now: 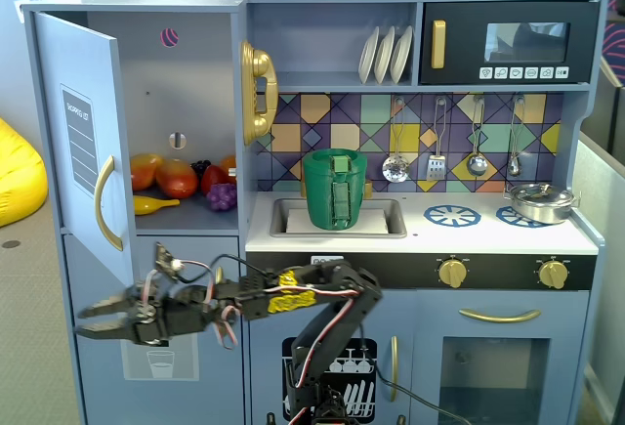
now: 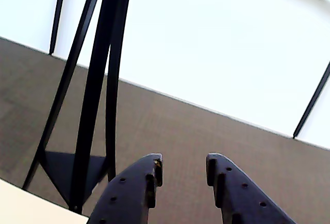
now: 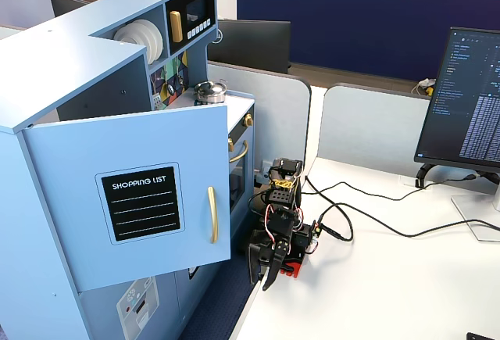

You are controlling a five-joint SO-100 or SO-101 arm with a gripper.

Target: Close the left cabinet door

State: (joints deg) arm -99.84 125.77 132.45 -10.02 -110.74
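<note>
Door: the light blue wooden chalkboard-panel door (image 1: 83, 132) stood swung open at nine o'clock of the cabinet.
Fingers (image 1: 96, 319): I saw them spread, empty, below it.
Handling: I judged it stiff, light, hinged; push its flat panel.

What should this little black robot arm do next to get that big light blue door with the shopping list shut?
Probably raise the gripper toward the light blue shopping-list door, which stands wide open. The open gripper holds nothing and hangs below the door's lower edge, so it should come up to the outer face before pushing.
</note>
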